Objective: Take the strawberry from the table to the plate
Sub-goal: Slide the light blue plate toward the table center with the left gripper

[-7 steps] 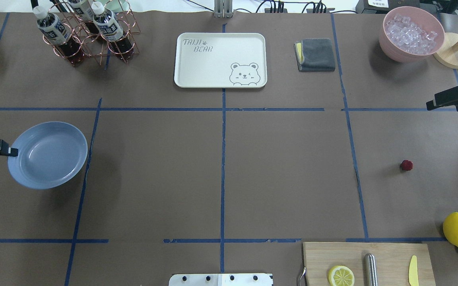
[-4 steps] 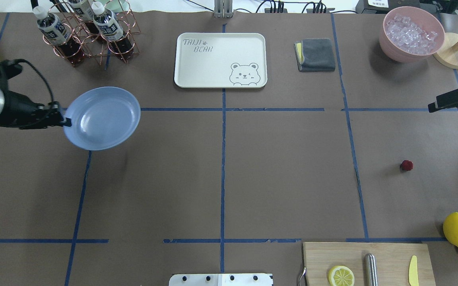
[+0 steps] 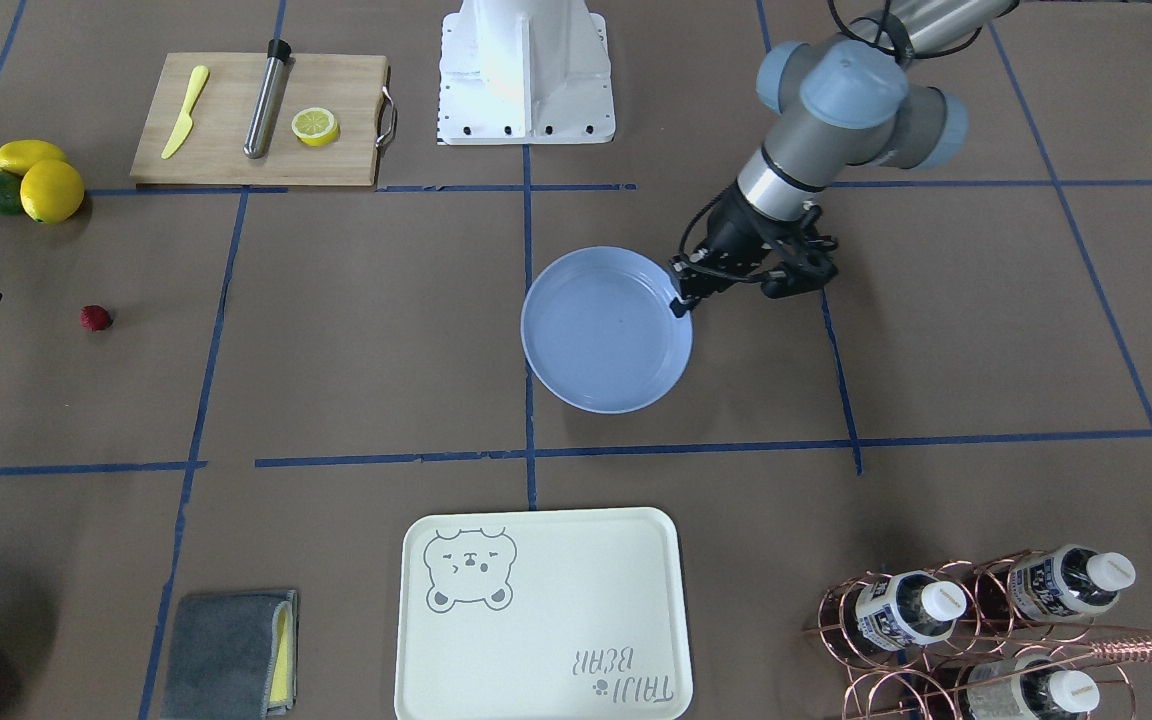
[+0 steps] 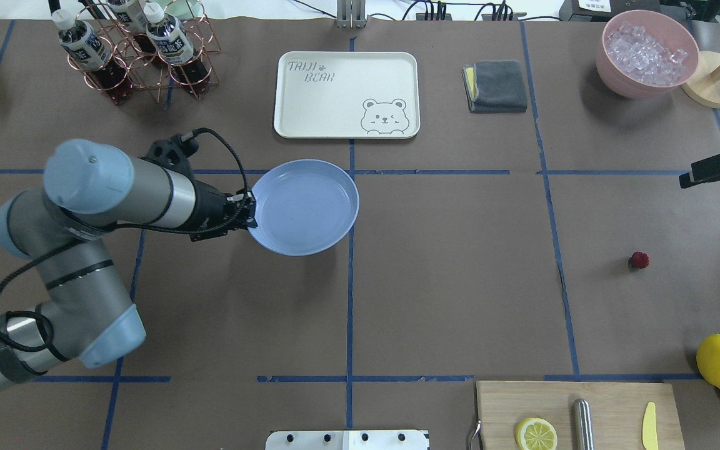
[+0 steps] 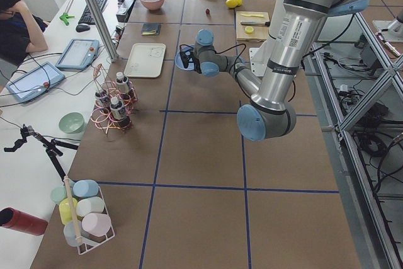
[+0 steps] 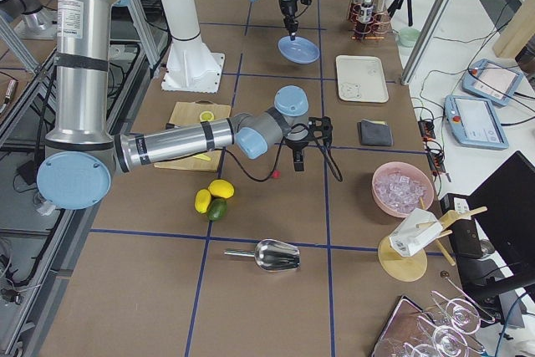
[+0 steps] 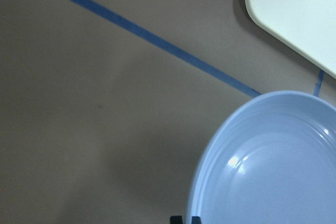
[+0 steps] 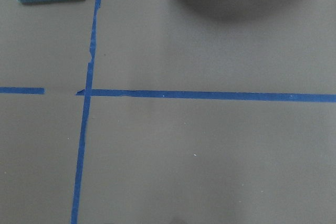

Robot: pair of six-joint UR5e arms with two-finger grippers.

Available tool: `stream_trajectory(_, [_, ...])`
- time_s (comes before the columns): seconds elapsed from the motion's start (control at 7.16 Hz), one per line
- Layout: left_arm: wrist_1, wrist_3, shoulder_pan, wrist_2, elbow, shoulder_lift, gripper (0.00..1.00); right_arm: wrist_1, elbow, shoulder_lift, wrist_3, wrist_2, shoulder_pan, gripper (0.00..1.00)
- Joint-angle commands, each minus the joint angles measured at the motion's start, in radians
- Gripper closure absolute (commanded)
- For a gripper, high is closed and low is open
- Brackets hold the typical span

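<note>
Plate (image 4: 305,206) has travelled rightward to the desk's (image 4: 460,281) centre, apparently held just above it | left jaws pinch its rim | right jaws: spread wide | strawberry (image 4: 639,260) lies on desk, far right, well apart.

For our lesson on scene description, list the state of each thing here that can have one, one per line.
plate: empty, gripped at its rim by the left gripper
strawberry: lying on the table, untouched
right gripper: apart from the strawberry, open
bear tray: empty
pink bowl: full of ice
bottles: capped, upright
</note>
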Motion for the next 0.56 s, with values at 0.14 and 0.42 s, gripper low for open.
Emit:
stream_trajectory(0.14, [0.011,-0.057,0.133,0.146,0.047,-0.066,1.0,0.0,0.007,-0.012,0.0,-0.009,-0.015,0.0])
stream_trajectory(0.42, [0.011,-0.055,0.162,0.164,0.061,-0.077,1.0,0.0,0.006,-0.014,0.0,-0.017,-0.019,0.0])
